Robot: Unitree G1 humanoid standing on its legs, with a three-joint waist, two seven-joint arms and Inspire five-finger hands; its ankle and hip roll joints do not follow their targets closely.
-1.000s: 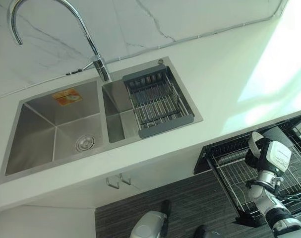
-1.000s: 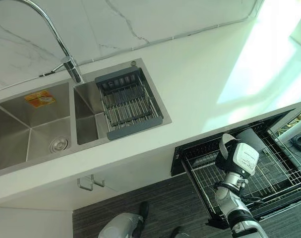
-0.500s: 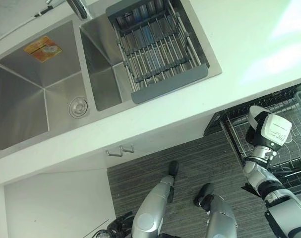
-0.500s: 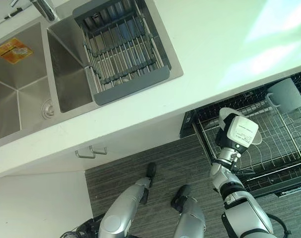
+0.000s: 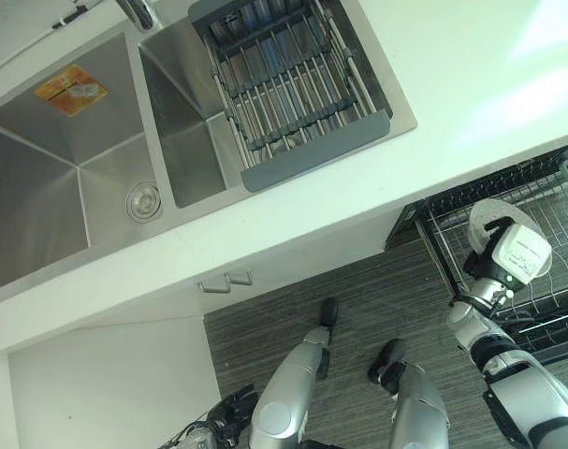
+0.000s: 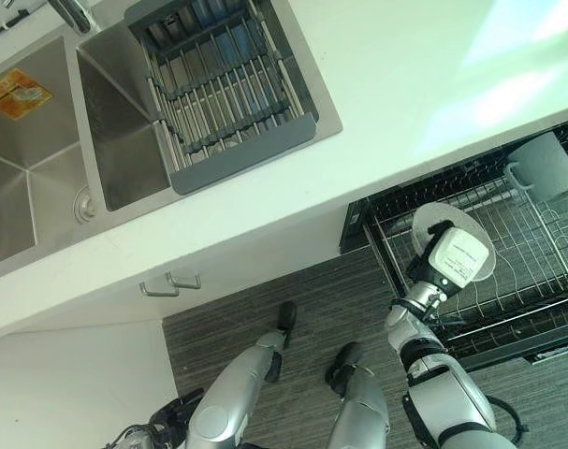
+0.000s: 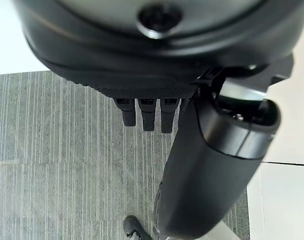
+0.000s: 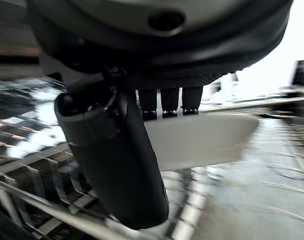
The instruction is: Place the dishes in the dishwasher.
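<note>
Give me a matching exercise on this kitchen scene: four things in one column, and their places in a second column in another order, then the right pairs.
Things:
1. white plate
2. grey drying rack
3. orange sticker
4. grey cup

Places:
A. on the wall of the sink's larger basin
B. pinched in the right hand over the dishwasher rack
C. in the dishwasher rack's far corner
D. across the sink's smaller basin

Pairs: 1-B, 2-D, 3-A, 4-C

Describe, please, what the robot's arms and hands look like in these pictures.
Both arms are silver-grey with rounded shells and dark joints. The right hand is dark, with a white box bearing a label on its wrist. The left hand is black, with a thick smooth thumb beside short ridged fingers.
</note>
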